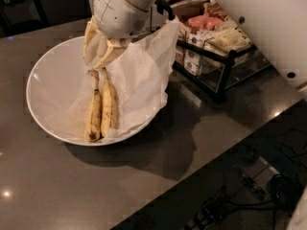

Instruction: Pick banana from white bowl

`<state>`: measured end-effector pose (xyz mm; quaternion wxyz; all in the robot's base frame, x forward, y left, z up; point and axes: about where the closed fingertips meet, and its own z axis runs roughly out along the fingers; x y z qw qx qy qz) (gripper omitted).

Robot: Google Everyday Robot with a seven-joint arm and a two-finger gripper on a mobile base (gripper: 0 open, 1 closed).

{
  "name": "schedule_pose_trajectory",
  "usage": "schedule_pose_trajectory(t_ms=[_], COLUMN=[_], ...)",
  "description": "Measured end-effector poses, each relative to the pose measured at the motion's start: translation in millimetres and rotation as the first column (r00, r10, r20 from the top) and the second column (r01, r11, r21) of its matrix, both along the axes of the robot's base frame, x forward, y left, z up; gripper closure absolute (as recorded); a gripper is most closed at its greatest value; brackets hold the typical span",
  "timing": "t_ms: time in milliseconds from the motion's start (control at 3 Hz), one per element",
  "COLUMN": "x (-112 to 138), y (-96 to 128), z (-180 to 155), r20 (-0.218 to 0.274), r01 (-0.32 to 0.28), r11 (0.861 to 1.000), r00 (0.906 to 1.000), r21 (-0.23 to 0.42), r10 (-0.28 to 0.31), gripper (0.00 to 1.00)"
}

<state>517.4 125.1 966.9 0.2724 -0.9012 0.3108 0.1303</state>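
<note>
The banana [101, 110], a pair of speckled yellow bananas joined at a dark stem, lies in the white bowl [45, 87] on its crinkled white paper lining [144, 80]. The stem end points toward the back. My gripper [98, 63] hangs from the white arm just above the stem end, over the back part of the bowl. The bananas rest on the bowl's bottom. The arm hides the back rim of the bowl.
The bowl stands on a dark grey counter [158, 176]. A black wire rack [216, 56] of packets stands close to the right of the bowl. The counter's front edge [201, 162] runs diagonally, with cables on the floor below.
</note>
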Motion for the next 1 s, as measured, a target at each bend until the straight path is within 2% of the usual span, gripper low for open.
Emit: schedule_pose_trajectory(t_ms=[667, 1000], x=[25, 31], y=[7, 20], z=[-32, -48], r20=[-0.097, -0.138], r01=[0.000, -0.029], r11=[1.000, 0.999], r00=[0.9953, 0.9900], r21=[-0.004, -0.012], r10=[0.000, 0.028], gripper=[0.43, 0.34])
